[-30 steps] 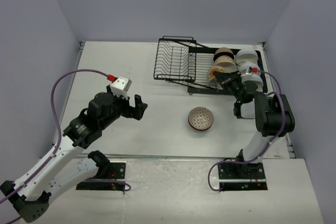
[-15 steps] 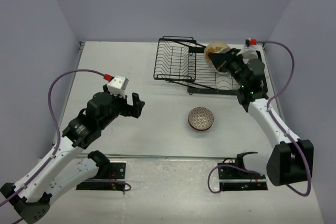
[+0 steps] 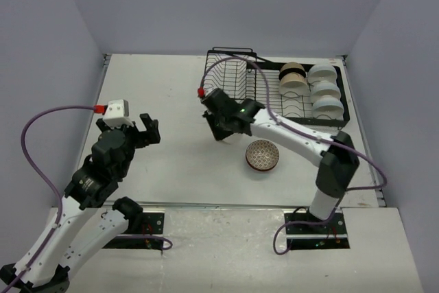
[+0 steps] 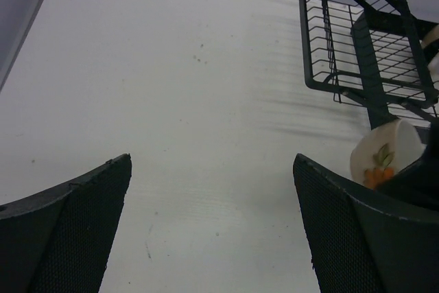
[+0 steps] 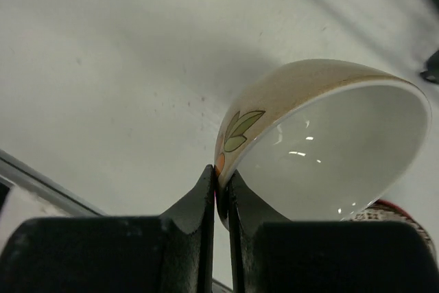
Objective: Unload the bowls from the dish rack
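Observation:
My right gripper (image 5: 221, 182) is shut on the rim of an orange-floral bowl (image 5: 322, 135) and holds it tilted just above the table. In the top view the gripper (image 3: 221, 127) and the bowl (image 3: 231, 138) are in front of the black wire dish rack (image 3: 230, 80). A reddish-brown patterned bowl (image 3: 263, 154) sits on the table next to them. Tan bowls (image 3: 293, 79) and white bowls (image 3: 324, 91) lie in the rack's flat tray. My left gripper (image 3: 149, 130) is open and empty at the left. Its wrist view shows the floral bowl (image 4: 384, 156) and the rack (image 4: 357, 39).
The reddish-brown bowl's edge shows just behind the held bowl (image 5: 394, 211). The right arm stretches across the table from its base (image 3: 322, 204). Purple walls close in the table on three sides. Bare white tabletop (image 4: 192, 114) lies under my left gripper.
My right arm has swung from the rack's tray leftward over the table in front of the rack, carrying the orange-floral bowl. My left arm has pulled back to the left.

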Controlling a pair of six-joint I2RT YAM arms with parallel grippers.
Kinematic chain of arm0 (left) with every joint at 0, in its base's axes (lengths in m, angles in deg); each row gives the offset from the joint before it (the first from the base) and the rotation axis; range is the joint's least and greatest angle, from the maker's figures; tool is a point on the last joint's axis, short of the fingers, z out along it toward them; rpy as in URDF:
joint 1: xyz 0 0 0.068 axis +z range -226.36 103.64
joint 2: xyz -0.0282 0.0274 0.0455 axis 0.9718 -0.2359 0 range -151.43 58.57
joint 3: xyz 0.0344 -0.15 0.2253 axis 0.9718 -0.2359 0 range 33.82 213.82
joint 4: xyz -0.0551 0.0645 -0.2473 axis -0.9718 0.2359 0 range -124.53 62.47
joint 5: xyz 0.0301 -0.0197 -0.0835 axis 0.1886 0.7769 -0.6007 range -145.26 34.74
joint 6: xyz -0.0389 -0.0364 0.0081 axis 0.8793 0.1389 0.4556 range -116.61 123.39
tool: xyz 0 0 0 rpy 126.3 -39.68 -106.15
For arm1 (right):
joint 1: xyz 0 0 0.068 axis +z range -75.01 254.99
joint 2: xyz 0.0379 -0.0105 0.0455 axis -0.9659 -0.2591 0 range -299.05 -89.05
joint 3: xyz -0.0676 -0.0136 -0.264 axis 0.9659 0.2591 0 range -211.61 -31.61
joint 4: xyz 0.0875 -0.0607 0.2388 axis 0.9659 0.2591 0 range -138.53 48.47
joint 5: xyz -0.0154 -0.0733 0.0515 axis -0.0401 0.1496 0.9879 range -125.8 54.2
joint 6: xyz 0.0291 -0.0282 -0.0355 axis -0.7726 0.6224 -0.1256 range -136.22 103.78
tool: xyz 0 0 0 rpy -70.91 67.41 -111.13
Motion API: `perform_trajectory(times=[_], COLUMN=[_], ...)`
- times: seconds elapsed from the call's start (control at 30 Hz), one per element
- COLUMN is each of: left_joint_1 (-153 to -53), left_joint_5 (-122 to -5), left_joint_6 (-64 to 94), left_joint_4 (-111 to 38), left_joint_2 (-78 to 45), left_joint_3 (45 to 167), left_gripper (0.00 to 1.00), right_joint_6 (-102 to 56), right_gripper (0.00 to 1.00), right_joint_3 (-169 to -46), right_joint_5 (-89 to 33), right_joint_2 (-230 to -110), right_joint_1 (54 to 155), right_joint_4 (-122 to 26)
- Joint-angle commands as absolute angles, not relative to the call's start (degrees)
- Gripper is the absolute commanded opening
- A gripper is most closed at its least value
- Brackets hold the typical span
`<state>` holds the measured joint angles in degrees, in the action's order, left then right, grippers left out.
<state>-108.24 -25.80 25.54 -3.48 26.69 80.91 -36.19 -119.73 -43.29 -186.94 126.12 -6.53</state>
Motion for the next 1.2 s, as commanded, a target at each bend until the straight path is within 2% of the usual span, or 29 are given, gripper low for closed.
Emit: perform_trajectory(times=[0.0,0.17,0.37,0.53,0.63,0.8,1.03,1.1,1.17], left_joint_1=[-107.73,-107.73,-107.73,-107.73,-107.73,-107.65,-107.65,-107.73,-107.73], left_joint_5=[-23.35,-23.79,-24.14,-24.14,-23.62,-23.53,-23.53,-23.53,-23.7], left_joint_6=[26.5,26.15,25.97,25.8,25.54,25.53,25.53,25.53,25.53], left_joint_4=[-3.59,-3.77,-3.94,-3.85,-3.94,-4.03,-3.86,-3.94,-4.03], left_joint_2=[26.58,26.84,27.02,27.1,27.11,27.11,27.02,27.02,27.02], left_joint_3=[82.07,81.9,81.81,81.81,81.81,81.72,81.72,81.72,81.72], left_gripper=[1.0,1.0,1.0,1.0,1.0,1.0,1.0,1.0,1.0], right_joint_6=[-33.98,-33.1,-33.1,-31.96,-31.34,-31.51,-31.34,-32.04,-33.71], right_gripper=[0.0,0.0,0.01,0.23,0.32,0.36,0.52,0.55,0.64], right_joint_3=[-126.26,-132.85,-133.21,-132.34,-131.37,-131.19,-126.89,-125.4,-120.31], right_joint_5=[-52.5,-54.34,-54.35,-51.72,-51.01,-51.71,-48.89,-48.55,-45.58], right_joint_2=[-191.07,-202.05,-205.33,-205.42,-204.8,-202.61,-187.95,-182.32,-175.74], right_joint_1=[131.57,133.61,134.66,135.28,135.37,135.37,135.02,132.04,124.76], right_joint_4=[4.02,9.12,10.18,9.13,7.37,6.93,2.63,0.44,-5.88])
